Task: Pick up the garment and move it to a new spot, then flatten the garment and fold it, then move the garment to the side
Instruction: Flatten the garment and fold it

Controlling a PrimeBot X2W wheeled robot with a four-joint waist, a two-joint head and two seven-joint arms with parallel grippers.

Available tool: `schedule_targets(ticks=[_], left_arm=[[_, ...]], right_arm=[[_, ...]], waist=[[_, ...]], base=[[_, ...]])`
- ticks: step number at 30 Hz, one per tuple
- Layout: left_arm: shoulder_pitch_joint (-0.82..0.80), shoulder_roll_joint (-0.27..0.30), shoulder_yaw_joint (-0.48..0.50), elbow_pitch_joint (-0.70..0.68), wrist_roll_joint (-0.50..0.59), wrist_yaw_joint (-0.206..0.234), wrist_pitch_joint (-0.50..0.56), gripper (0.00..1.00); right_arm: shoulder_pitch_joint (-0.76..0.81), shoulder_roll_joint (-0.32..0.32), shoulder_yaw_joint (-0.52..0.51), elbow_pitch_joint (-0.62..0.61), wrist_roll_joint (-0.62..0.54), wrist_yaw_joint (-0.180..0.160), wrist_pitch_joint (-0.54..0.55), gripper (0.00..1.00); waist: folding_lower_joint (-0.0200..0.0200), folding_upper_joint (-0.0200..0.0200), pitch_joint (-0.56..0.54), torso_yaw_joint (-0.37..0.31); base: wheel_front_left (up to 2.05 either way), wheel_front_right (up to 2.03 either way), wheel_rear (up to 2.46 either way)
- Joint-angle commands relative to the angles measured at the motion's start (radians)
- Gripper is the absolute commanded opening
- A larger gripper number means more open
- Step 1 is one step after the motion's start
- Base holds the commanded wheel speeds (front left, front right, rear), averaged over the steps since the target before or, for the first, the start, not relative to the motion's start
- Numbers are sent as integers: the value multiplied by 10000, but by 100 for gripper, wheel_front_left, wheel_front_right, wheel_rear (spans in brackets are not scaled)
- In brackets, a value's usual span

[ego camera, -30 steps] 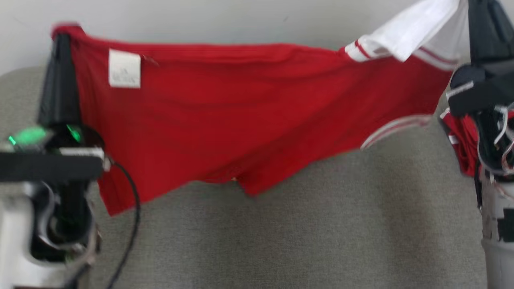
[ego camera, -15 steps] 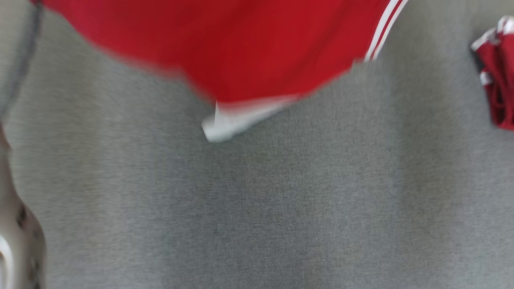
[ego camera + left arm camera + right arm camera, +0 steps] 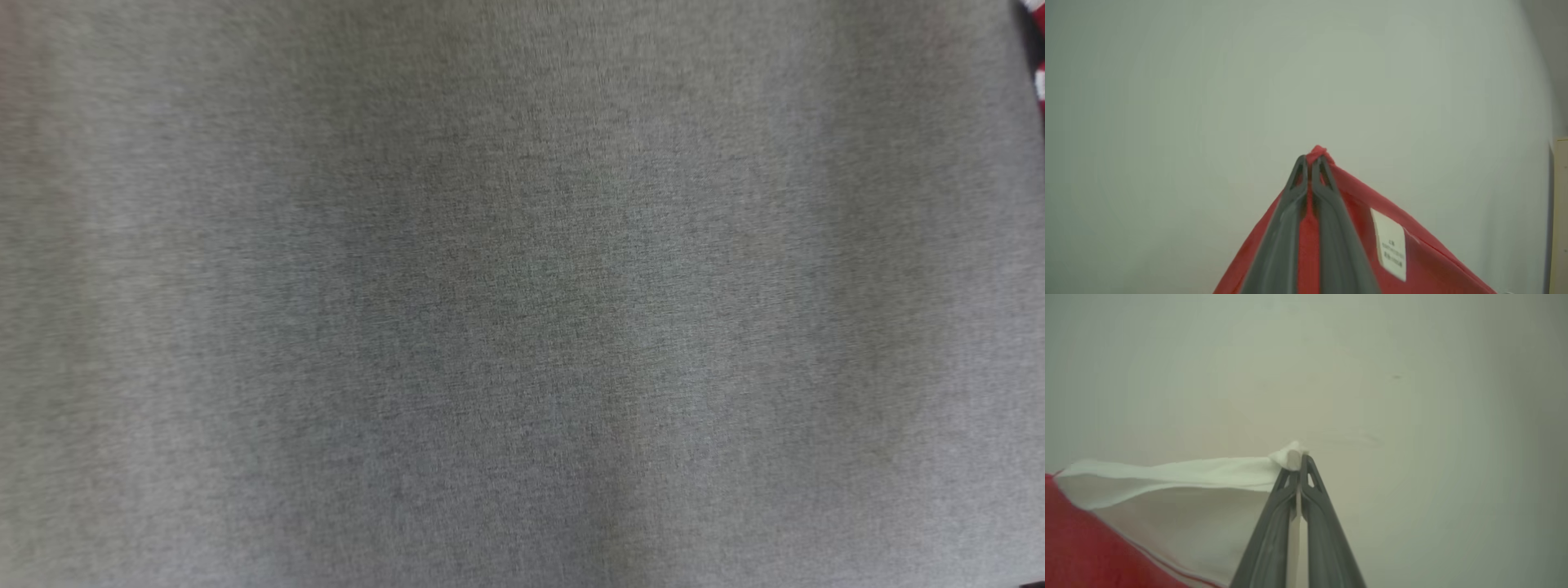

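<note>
The left claw (image 3: 1312, 161) is pinched shut on a red corner of the garment (image 3: 1429, 265), and a nub of cloth pokes past its tips. A white label (image 3: 1390, 244) sits at about 4 o'clock from them. The right claw (image 3: 1300, 462) is clamped on a white part of the same garment, whose red body falls away toward 8 o'clock in the right wrist view. Two separate grips held up in the air seem meant to let the cloth hang open under its own weight before it is laid flat — a judgement only. In the head view a sliver of red and white shows at 2 o'clock, beside the grey woven worktop (image 3: 522, 327), which looks matte and even. Behind both claws stands a plain pale wall (image 3: 1208, 81)
</note>
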Motion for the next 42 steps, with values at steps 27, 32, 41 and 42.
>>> schedule_targets(ticks=[27, 32, 41, 42], left_arm=[[13536, -1842, -982, 594, -1149, 131, -356, 0], [14652, -1719, -1015, 980, -1324, 447, 40, 0], [16267, -1871, -1044, -452, -1339, 1589, 391, 0], [16465, -1880, -1078, -618, -1322, 1686, 437, 0]], right_arm=[[12179, -726, 502, -4586, 1751, -25, 7162, 0], [14050, -556, 470, -5296, 1762, -25, 8905, 0], [16333, 79, -53, -6396, 1982, -25, 11201, 0], [16578, 169, -112, -6492, 2013, -25, 11364, 0]], waist=[[1, 0, -3813, 481], [1, 0, -4717, 544], [1, 0, -5527, 588], [1, 0, -5563, 600]], base=[[0, 0, 0], [0, 0, 0], [0, 0, 0], [0, 0, 0]])
